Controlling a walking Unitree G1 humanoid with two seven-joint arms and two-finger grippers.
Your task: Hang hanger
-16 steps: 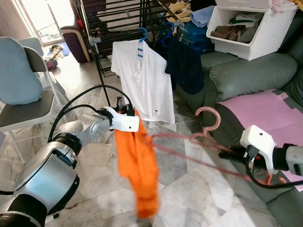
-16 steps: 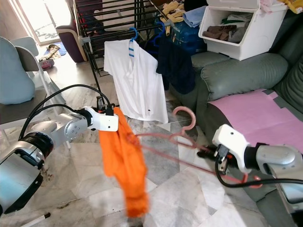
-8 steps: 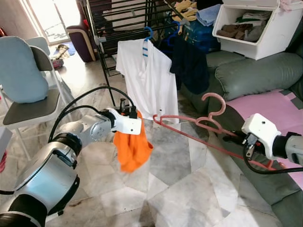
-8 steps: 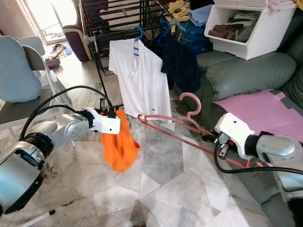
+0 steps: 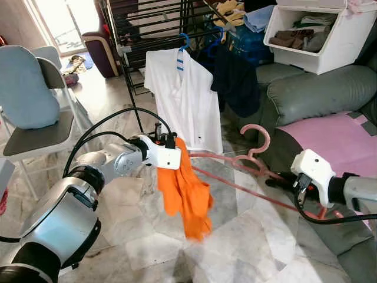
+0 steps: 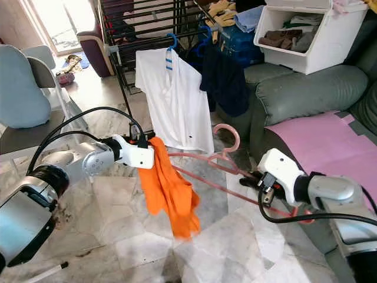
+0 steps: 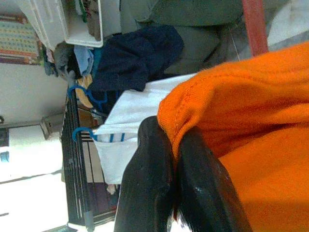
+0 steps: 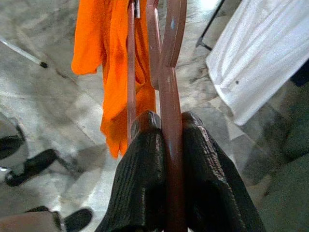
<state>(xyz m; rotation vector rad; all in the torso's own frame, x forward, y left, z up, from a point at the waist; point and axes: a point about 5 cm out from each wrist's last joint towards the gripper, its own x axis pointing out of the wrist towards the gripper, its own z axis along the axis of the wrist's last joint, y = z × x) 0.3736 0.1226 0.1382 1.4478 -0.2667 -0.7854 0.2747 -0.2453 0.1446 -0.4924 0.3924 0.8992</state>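
Note:
An orange garment [image 5: 185,191] hangs over the marble floor, pinched at its top edge by my left gripper [image 7: 171,150], which is shut on the cloth. A pink hanger [image 5: 247,168] lies almost level between my two arms, hook upward [image 5: 259,138], its far tip reaching behind the garment. My right gripper [image 8: 166,133] is shut on the hanger's near end, in front of the sofa. Behind stands a black drying rack [image 5: 153,35] with a white shirt [image 5: 185,97] on a blue hanger [image 5: 184,42].
A grey-green sofa [image 5: 318,94] with a pink cover [image 5: 330,135] is on the right, with a white bin of clothes [image 5: 312,35] on it. A dark garment [image 5: 235,79] hangs beside the white shirt. A chair with a blue cushion [image 5: 26,88] stands on the left.
The orange garment has dropped from a bunched lump to hang long again. My left gripper moved right toward the hanger, and the hanger's tip now sits behind the cloth.

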